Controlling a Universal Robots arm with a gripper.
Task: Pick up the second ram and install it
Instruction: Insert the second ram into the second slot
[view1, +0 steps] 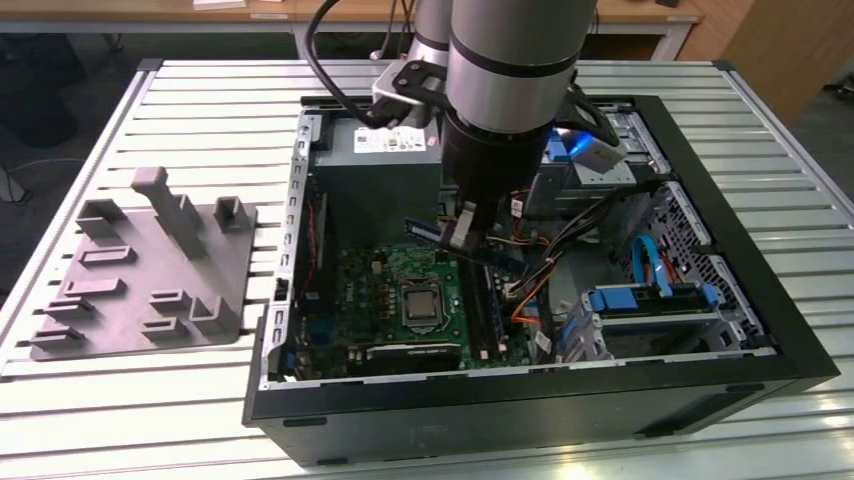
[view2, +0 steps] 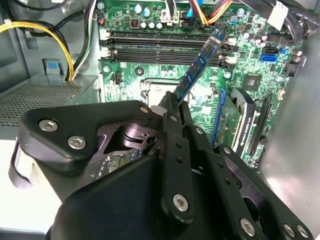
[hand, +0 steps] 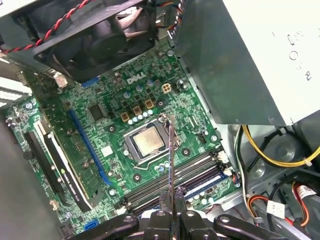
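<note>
I hang over the open case (view1: 534, 410) and its motherboard (view1: 380, 285). The install step is in hand. My fingers (view2: 173, 145) clamp the ram (view2: 197, 65), which tilts above the board at 1 o'clock from the socket (view1: 422, 303) in the exterior view and is not yet in the slots (view2: 160, 45). Seating calls for squaring it to a slot. The board's white print I leave unread.

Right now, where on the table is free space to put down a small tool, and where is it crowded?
Bare slatted table lies at the near and far ends of the grey fixture tray, on the exterior view's left of the computer case. Inside the case is crowded: cables and the gripper holding the second ram.
</note>
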